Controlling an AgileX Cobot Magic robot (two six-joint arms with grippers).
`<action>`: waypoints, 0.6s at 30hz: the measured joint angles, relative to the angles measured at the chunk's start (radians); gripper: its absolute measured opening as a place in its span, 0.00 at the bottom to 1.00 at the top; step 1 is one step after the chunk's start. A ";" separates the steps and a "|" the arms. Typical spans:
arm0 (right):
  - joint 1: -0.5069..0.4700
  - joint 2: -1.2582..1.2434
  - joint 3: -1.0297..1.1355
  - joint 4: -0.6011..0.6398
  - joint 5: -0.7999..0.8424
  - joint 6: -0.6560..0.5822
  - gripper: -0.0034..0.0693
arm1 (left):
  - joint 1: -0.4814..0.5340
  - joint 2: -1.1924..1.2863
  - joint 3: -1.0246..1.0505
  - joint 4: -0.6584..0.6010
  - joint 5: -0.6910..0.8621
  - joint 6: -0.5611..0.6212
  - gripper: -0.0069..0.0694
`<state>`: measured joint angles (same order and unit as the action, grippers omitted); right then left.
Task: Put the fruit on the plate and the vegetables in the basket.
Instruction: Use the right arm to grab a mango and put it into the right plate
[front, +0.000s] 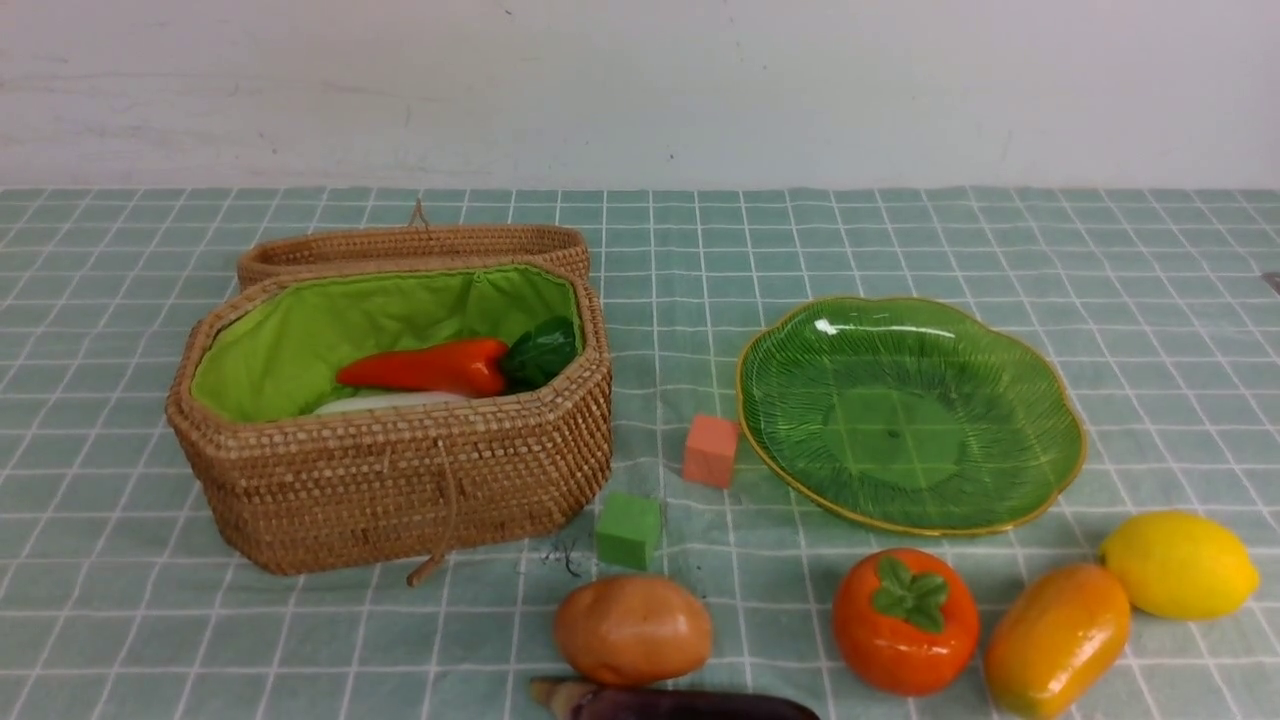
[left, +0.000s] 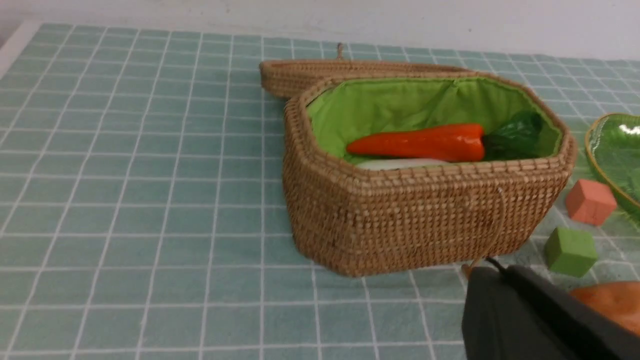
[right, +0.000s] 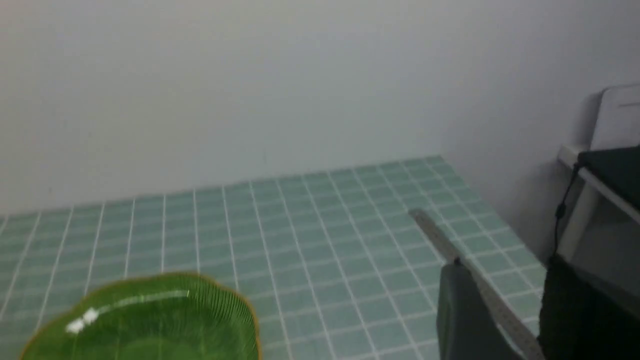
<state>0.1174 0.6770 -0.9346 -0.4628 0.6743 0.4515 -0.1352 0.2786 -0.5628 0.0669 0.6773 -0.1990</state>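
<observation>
The wicker basket (front: 400, 480) stands open at the left and holds the red pepper on top of the white radish (front: 385, 402). The green plate (front: 910, 410) at the right is empty. In front lie the potato (front: 632, 628), eggplant (front: 680, 704), persimmon (front: 905, 620), mango (front: 1057, 638) and lemon (front: 1180, 564). No gripper shows in the front view. My left gripper (left: 497, 272) is shut and empty, raised in front of the basket (left: 425, 220). My right gripper (right: 505, 280) is open and empty, raised above the table.
A salmon cube (front: 711, 450) and a green cube (front: 629, 529) sit between basket and plate. The basket lid (front: 410, 245) lies back behind it. A metal ruler (right: 435, 232) lies near the table's right edge, with a white stand (right: 590, 200) beyond.
</observation>
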 joint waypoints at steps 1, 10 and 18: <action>0.049 0.014 0.054 0.004 -0.001 0.019 0.38 | 0.000 -0.041 0.013 0.017 0.027 -0.021 0.07; 0.120 0.266 0.143 0.187 0.179 0.206 0.39 | 0.000 -0.288 0.174 0.029 0.004 -0.109 0.08; 0.016 0.520 -0.034 0.439 0.244 0.157 0.54 | 0.000 -0.294 0.184 0.030 -0.053 -0.114 0.09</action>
<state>0.1332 1.1975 -0.9686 -0.0239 0.9181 0.6083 -0.1352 -0.0155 -0.3785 0.0964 0.6239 -0.3126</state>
